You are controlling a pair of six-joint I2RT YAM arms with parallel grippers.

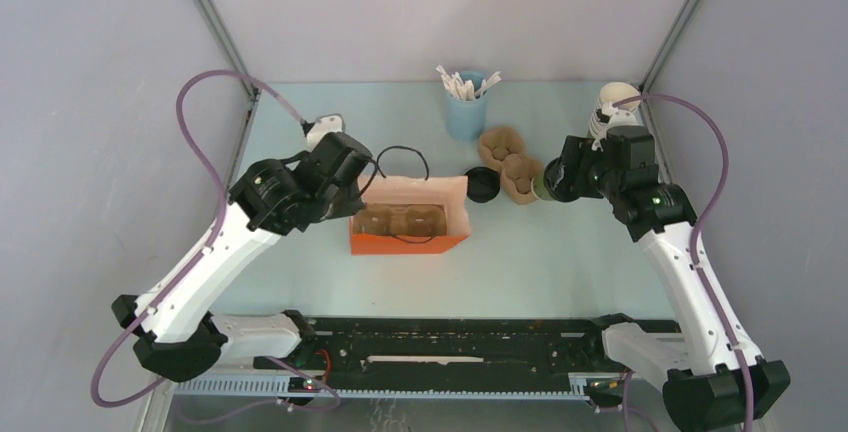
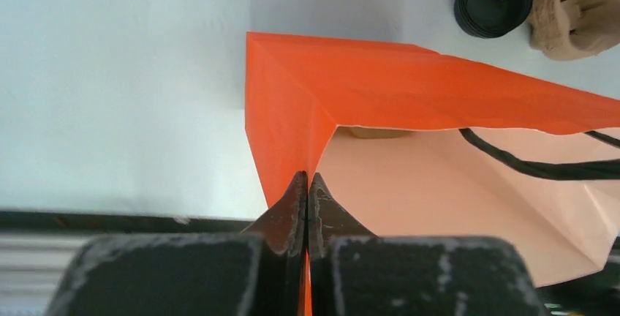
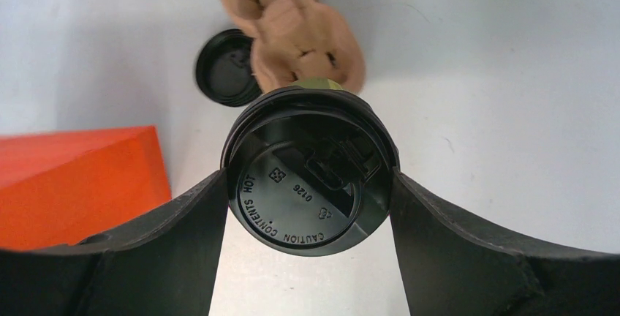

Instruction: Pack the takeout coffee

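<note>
Two arms share the job over the pale table (image 1: 560, 262), and the step in hand looks like bagging. The orange paper bag (image 1: 408, 243) stands open at the centre of the overhead view, with a brown cardboard carrier (image 1: 400, 220) sitting down inside it, both hollows seemingly unfilled. The left gripper (image 2: 308, 184) has its jaws pressed together on the bag's left rim, pinning it. Right of centre a second carrier (image 1: 510, 167) lies on the table, also empty as far as I can see, and behind it a blue tumbler (image 1: 466, 112) holds white sticks. The coffee cup (image 1: 543, 188), green with a black lid, is just right of that second carrier, between the fingers of the right gripper (image 3: 311, 184), whose jaws stand wide and meet the lid on either side. Whether the cup's base rests on the table I cannot tell. Next, I judge, the cup must travel left, upright, and drop into a hollow inside the bag. A loose black lid (image 1: 481, 184) lies between bag and spare carrier.
</note>
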